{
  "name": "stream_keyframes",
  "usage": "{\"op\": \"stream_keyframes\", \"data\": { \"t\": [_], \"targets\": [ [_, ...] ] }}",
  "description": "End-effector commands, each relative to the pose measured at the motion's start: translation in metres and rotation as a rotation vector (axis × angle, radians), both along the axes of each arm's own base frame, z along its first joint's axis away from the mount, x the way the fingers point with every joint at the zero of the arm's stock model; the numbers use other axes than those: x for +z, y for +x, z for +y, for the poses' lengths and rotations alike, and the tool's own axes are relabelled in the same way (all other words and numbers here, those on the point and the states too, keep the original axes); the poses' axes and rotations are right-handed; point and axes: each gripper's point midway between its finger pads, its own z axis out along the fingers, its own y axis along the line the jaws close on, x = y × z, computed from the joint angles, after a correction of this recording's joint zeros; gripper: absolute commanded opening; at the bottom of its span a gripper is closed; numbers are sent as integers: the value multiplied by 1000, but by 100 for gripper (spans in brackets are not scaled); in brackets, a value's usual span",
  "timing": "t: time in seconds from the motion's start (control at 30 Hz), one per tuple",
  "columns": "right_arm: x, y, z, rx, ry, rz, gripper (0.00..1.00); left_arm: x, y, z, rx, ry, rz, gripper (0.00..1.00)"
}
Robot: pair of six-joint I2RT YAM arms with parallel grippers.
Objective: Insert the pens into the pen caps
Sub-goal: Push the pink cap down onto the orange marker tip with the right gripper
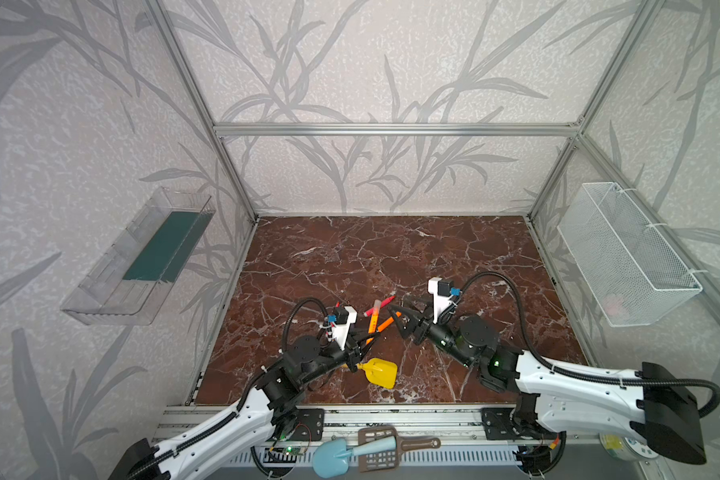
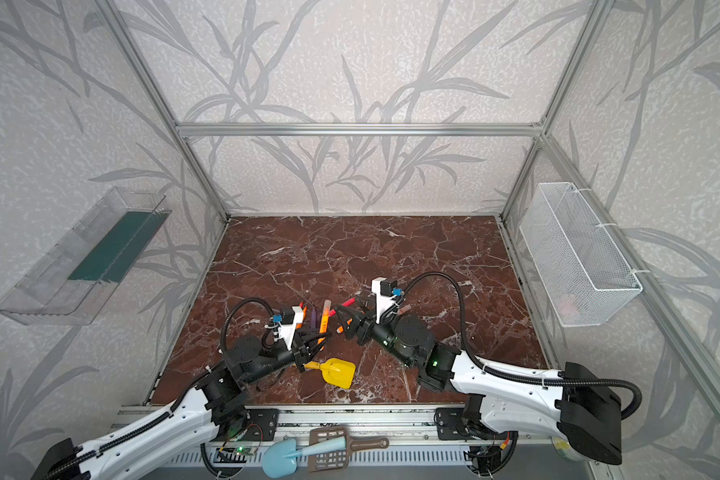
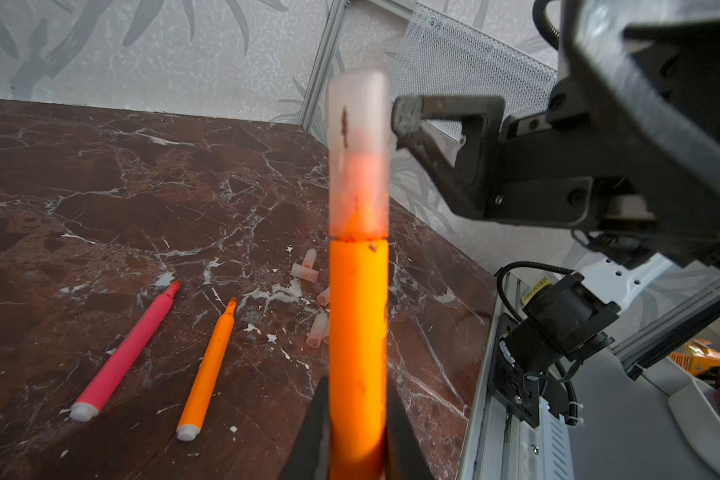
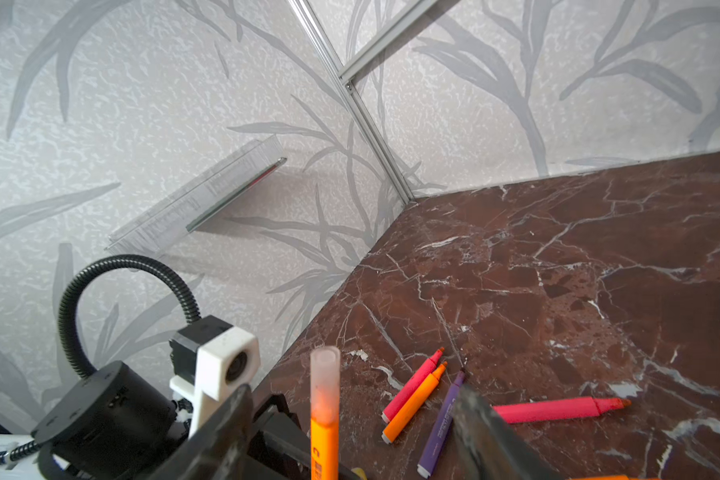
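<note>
**Capped pen between two grippers.** In both top views the left gripper is closed on the lower barrel of an orange pen. The pen's long axis runs away from the robot and carries a translucent cap on its far end. The right gripper stands just beside that cap on the right, jaws parted, gripping nothing. A yellow shovel lies on the table nearer the robot, apart from both. In the left wrist view the orange pen rises straight out from between the closed fingers. The cap appears seated down to the barrel's shoulder. One finger of the right gripper is close beside the cap; contact cannot be told. Beyond lie loose caps and two uncapped pens, one pink, one orange. In the right wrist view the cap stands between the wide-set jaws, nearer one finger than the other. Five more uncapped pens lie past it. Judgement: this pen seems finished; the loose caps lie nearer the right arm, and the left arm must first put down its pen.
</note>
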Motion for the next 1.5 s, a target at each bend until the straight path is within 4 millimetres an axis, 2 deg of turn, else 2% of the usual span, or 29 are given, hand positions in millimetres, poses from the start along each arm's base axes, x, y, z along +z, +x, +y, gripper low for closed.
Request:
{"op": "stream_keyframes", "data": {
  "t": [0.0, 0.17, 0.23, 0.37, 0.53, 0.6, 0.73, 0.87, 0.97, 1.13, 1.37, 1.47],
  "targets": [
    [3, 4, 2, -19, -44, 9, 75, 9, -9, -7, -70, -2, -84, 0],
    [-5, 10, 23, 2, -96, 64, 70, 10, -8, -11, -76, -1, -87, 0],
    [-4, 11, 30, 16, -90, 61, 62, 7, -7, -13, -76, 9, -84, 0],
    [-7, 13, 40, 32, -88, 70, 52, 5, -3, -14, -65, 24, -75, 0],
    [-15, 14, 49, 49, -96, 86, 47, 7, -2, -14, -59, 17, -78, 0],
    [-17, 15, 50, 49, -97, 86, 41, 7, -2, -14, -57, 19, -78, 0],
    [-19, 14, 52, 58, -99, 89, 22, 6, 0, -12, -43, 24, -75, 0],
    [-34, 9, 55, 96, -141, 115, 2, 5, 8, -8, 10, 27, -65, 0],
    [-55, -1, 56, 123, -152, 175, 0, 12, 20, -1, 95, 4, -52, 0],
    [-88, -15, 56, 151, -194, 228, 0, 35, 38, 8, 206, -27, -57, 0],
    [-108, -39, 65, 172, -218, 244, 0, 75, 51, 3, 228, -42, -92, 0],
    [-125, -44, 64, 123, -241, 307, 0, 84, 74, 19, 381, 47, -130, 0]
  ]
}}
